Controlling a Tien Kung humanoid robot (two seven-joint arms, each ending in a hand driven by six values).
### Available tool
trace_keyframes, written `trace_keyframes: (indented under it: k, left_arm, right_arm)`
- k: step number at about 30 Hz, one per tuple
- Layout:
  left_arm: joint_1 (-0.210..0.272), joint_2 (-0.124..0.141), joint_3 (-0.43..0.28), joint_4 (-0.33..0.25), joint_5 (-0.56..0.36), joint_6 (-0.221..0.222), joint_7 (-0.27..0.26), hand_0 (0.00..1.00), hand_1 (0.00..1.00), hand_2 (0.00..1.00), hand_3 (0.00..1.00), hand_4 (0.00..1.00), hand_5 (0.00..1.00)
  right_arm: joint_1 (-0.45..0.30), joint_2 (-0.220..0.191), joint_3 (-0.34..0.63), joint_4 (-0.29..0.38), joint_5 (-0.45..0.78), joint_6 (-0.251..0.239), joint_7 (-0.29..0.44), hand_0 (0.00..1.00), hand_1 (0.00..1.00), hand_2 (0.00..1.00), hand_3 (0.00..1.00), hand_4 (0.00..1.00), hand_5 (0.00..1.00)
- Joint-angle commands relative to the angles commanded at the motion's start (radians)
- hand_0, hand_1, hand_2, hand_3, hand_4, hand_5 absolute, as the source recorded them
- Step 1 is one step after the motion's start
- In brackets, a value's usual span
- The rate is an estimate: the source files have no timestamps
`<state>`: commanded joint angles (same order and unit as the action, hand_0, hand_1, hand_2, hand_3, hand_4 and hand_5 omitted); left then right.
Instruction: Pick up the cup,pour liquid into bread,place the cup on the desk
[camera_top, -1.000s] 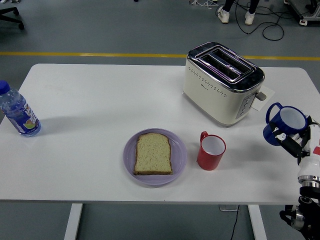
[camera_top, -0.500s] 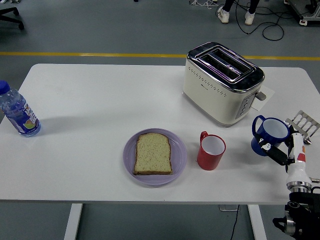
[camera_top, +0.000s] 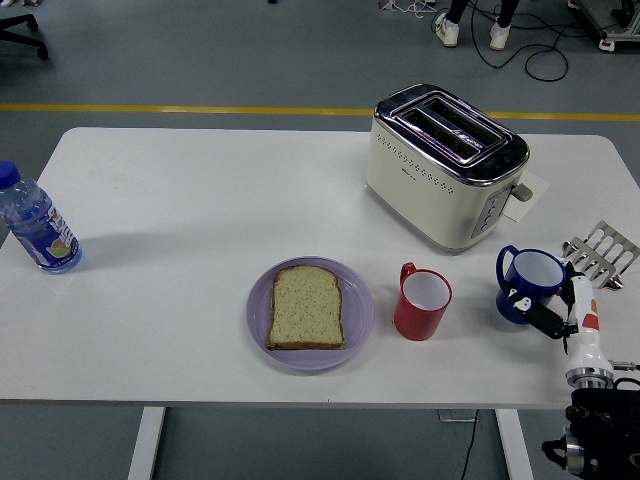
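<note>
A clear plastic water bottle with a blue cap (camera_top: 38, 228) is standing at the left edge of the white desk (camera_top: 200, 200). A slice of brown bread (camera_top: 307, 308) is lying on a round lilac plate (camera_top: 358, 318), a red mug (camera_top: 422, 302) just beside it, a cream-and-chrome toaster (camera_top: 443, 166) behind. My right hand (camera_top: 548, 312) is gripping the blue cup (camera_top: 527, 283), now lowered and shifted leftward since a second ago, uncovering a metal rack (camera_top: 602, 250). I cannot tell whether the cup is touching the desk.
</note>
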<state>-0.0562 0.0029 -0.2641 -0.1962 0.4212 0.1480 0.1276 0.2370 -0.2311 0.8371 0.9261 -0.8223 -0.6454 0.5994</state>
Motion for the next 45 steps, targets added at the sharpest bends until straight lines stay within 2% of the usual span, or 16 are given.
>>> trace_keyframes:
  k: [18, 33, 45]
  left_arm:
    - [-0.007, -0.001, -0.011, -0.001, 0.001, 0.0, 0.0, 0.635, 0.642, 0.653, 0.507, 0.234, 0.874]
    - [-0.008, 0.0, -0.013, -0.001, 0.003, -0.001, 0.001, 0.634, 0.642, 0.653, 0.508, 0.232, 0.87]
    - [-0.009, 0.002, -0.014, -0.001, 0.007, -0.001, 0.0, 0.634, 0.641, 0.652, 0.504, 0.226, 0.857]
  right_arm:
    - [0.033, 0.031, -0.012, -0.066, 0.014, 0.0, 0.002, 0.382, 0.419, 0.567, 0.548, 0.771, 0.002]
    - [0.032, 0.034, -0.012, -0.09, -0.019, 0.0, -0.031, 0.388, 0.417, 0.569, 0.556, 0.778, 0.002]
    - [0.021, 0.035, 0.004, -0.083, -0.047, 0.0, -0.046, 0.391, 0.415, 0.572, 0.584, 0.793, 0.002]
